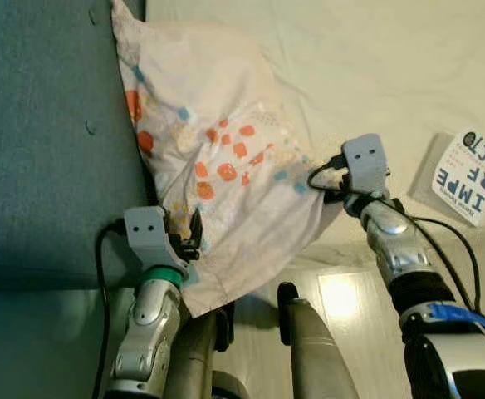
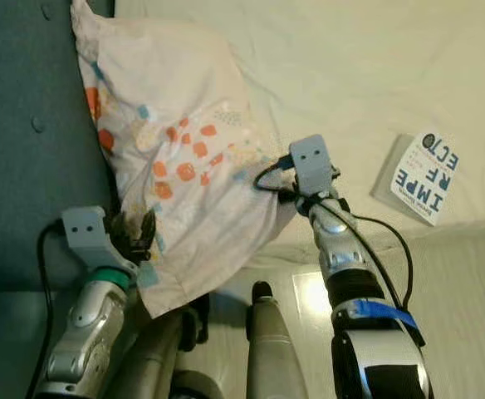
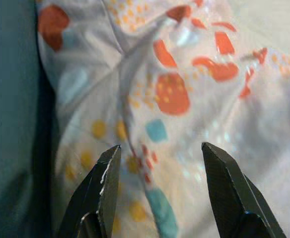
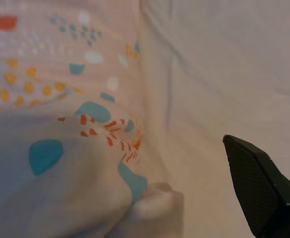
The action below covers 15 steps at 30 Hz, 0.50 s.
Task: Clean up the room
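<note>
Soft printed cotton covers the pillow (image 1: 218,158), white with orange blotches, teal squares and small yellow dots, and it lies crumpled against the near left corner of the bed (image 1: 367,75), its left side pressed to the teal upholstered headboard (image 1: 43,141) and its lower corner drooping over the bed's near edge. It looks light, limp and loosely stuffed, so it should sag and fold wherever it is lifted; a pinch on loose cloth alone would likely slip, and a firmer hold probably comes from gathering a thick fold at a corner or along the seam. The left pincer (image 3: 157,163) sits at the pillow's lower left edge, just beside the headboard, its two black fingers (image 3: 105,183) spread apart with creased fabric between them and nothing clamped. The right pincer (image 1: 330,184) is at the pillow's right corner near the bed's edge; one dark textured finger (image 4: 259,183) shows above the pale sheet, and I cannot tell whether that pincer is spread or clenched. A stiff, glossy book (image 1: 467,176) with bold lettering rests flat on the smooth cream sheet, well apart towards the right. Pale shiny floor (image 1: 342,299) lies below.
</note>
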### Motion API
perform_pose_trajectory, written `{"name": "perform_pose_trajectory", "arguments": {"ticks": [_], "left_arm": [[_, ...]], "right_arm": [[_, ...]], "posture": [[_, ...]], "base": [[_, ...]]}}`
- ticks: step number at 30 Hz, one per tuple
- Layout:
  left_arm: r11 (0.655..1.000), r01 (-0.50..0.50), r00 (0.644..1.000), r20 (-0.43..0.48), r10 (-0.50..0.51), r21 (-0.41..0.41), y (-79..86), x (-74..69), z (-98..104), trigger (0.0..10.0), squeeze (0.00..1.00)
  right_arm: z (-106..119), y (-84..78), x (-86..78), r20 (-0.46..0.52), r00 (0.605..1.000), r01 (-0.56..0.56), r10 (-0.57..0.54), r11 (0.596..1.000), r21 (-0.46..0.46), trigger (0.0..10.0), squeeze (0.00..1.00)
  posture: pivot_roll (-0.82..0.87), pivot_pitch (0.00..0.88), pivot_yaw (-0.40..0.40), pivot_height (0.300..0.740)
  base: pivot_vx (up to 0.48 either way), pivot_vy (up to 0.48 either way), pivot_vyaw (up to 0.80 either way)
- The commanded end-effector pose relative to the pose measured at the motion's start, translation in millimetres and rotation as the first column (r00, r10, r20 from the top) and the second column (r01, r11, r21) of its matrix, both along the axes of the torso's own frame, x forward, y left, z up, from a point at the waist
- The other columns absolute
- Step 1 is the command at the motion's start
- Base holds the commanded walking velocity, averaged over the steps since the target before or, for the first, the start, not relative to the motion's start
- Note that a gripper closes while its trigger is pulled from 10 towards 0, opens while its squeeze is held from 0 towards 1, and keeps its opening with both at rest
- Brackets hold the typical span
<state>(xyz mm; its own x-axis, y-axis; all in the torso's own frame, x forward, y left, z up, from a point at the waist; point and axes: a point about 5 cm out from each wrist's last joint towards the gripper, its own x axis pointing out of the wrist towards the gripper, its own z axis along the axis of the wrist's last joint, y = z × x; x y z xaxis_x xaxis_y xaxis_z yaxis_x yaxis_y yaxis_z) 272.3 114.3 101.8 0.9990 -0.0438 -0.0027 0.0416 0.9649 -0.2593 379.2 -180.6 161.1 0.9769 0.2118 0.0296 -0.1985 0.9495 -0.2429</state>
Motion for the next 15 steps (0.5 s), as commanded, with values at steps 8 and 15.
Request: {"name": "perform_pose_trajectory", "arguments": {"ticks": [8,15], "left_arm": [[0.998,0.014,0.953,-0.302,0.006,0.065,-13.7,-30.2,-46.2,10.0,0.00],[0.991,-0.025,0.933,-0.354,0.070,0.128,-7.0,-32.4,-55.2,10.0,0.00]], "right_arm": [[-12.2,18.1,-4.4,-0.038,0.990,-0.134,0.133,0.991,-0.008,10.0,1.00],[-23.3,34.3,-14.0,-0.058,0.971,-0.234,0.234,0.972,0.000,10.0,1.00]], "posture": [[-0.07,0.334,0.111,0.740],[-0.07,0.346,0.111,0.740]], "base": [[0.000,0.000,0.00],[0.000,0.000,0.00]]}}
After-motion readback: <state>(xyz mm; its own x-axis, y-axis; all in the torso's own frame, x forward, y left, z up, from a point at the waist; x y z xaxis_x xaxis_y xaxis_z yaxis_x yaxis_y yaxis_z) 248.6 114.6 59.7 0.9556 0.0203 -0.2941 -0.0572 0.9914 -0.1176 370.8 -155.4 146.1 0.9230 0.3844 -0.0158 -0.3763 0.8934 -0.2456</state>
